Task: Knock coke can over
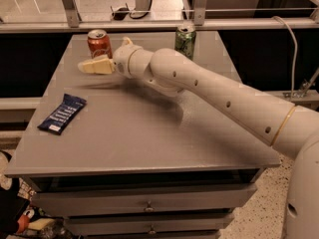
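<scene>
The red coke can [98, 43] stands upright near the far left corner of the grey table [149, 133]. My gripper [95, 65] points left just in front of the can and slightly below it in the view, close to its base. I cannot tell whether it touches the can. The white arm [214, 91] reaches in across the table from the right.
A green drink can [185, 41] stands upright at the far edge, right of the arm's wrist. A blue snack packet [62, 113] lies flat near the left edge. Drawers [149, 205] sit under the tabletop. A metal railing [159, 26] runs behind the table.
</scene>
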Controlling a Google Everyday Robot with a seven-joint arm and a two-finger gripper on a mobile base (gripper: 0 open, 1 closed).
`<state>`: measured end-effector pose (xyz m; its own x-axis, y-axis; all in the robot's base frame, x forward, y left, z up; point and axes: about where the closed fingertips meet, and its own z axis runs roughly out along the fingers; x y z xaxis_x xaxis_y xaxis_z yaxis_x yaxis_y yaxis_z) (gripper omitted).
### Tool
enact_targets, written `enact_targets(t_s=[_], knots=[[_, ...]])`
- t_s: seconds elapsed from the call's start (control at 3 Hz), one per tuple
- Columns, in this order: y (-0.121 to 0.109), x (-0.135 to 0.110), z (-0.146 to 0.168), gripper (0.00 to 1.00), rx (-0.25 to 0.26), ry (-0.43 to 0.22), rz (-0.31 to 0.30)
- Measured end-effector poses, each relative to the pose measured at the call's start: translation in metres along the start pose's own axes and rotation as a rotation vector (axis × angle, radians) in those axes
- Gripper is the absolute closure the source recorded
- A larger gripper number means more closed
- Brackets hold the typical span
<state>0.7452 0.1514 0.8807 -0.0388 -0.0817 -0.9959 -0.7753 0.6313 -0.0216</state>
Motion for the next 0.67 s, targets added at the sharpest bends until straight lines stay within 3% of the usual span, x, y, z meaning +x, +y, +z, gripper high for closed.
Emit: enact_targets(t_s=[0.33, 0.67], knots=[[-0.0026, 0.0015, 0.0040, 0.19, 0.013, 0.000, -0.004], [-0.0002, 0.0013, 0.0058, 0.49, 0.009, 0.000, -0.004]])
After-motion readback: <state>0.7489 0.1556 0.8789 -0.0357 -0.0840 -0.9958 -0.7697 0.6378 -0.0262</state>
